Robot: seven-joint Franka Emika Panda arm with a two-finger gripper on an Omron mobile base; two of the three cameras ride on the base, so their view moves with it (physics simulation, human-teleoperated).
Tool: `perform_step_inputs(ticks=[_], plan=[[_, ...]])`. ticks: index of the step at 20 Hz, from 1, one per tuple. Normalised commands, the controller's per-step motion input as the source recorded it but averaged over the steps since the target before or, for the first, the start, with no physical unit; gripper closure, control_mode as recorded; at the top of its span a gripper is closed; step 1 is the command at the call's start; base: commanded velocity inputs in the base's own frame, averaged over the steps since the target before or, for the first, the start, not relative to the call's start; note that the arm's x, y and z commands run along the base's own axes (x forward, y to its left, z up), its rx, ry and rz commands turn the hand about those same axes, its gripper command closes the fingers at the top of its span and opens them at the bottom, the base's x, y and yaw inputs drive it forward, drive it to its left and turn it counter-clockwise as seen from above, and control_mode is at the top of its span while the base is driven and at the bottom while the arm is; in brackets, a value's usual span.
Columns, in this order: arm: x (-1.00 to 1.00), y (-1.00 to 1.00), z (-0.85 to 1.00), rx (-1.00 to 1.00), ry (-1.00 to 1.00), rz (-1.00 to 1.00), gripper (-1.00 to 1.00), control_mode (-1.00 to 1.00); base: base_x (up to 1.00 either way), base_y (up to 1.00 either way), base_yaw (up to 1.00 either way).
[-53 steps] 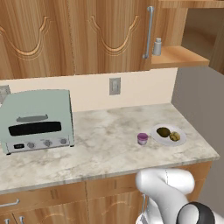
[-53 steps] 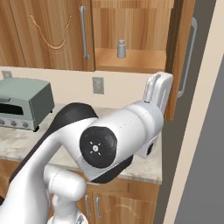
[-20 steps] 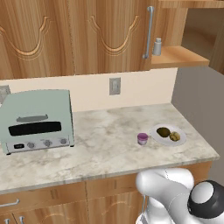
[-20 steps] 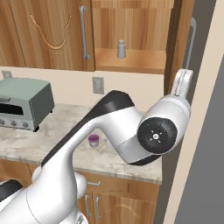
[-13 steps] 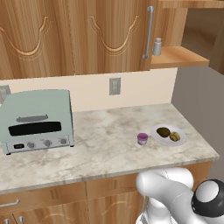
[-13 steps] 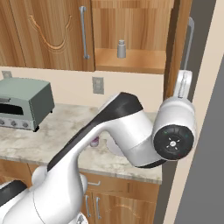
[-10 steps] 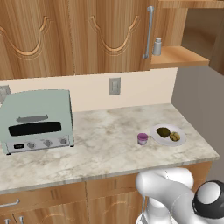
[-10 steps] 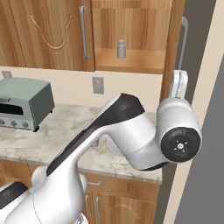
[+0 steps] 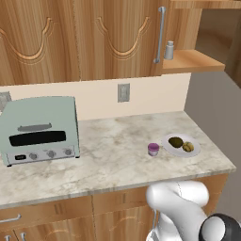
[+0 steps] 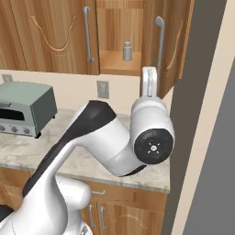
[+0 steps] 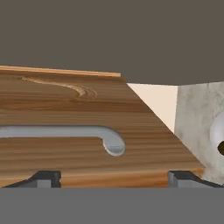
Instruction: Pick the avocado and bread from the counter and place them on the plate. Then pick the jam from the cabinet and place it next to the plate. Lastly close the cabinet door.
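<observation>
The white plate [image 9: 192, 151] sits on the counter [image 9: 117, 150] at the right, with the dark avocado [image 9: 175, 141] and the tan bread [image 9: 188, 147] on it. Just left of the plate stands the purple jam [image 9: 153, 149]. The cabinet [image 10: 120, 32] is open, its door [image 10: 174, 50] swung out at an angle. My gripper [image 11: 114, 179] is open, its tips spread wide against the door face just below the end of the silver bar handle [image 11: 109, 141]. In the right base view the white hand [image 10: 148, 82] points up beside that handle [image 10: 159, 46].
A grey shaker bottle [image 10: 127, 51] stands on the cabinet shelf [image 9: 193, 61]. A pale green toaster oven [image 9: 40, 129] occupies the counter's left end. A grey wall [image 10: 197, 114] rises close on the right of the door. My arm's elbow [image 10: 151, 144] hangs over the counter edge.
The hand has moved left in the right base view. The door handle has shifted left with it and more of the door's face shows. Plate, avocado, bread and jam have stayed put.
</observation>
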Motion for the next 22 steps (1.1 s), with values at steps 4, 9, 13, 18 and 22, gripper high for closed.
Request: perform_step_inputs(ticks=[4,9,13,18,22], plan=[[0.79,1.00,-0.01,-0.17,-0.10,-0.16,-1.00,-1.00,0.00,0.00,0.00],[1.00,0.98,-0.12,-0.14,-0.07,-0.20,-1.00,-1.00,0.00,0.00,0.00],[1.00,0.54,-0.10,-0.04,-0.07,-0.09,-1.00,-1.00,0.00,0.00,0.00],[1.00,0.08,-0.04,0.00,-0.01,0.00,-1.00,-1.00,0.00,0.00,0.00],[1.00,-0.03,0.00,0.08,0.00,0.01,-1.00,-1.00,0.00,0.00,0.00]])
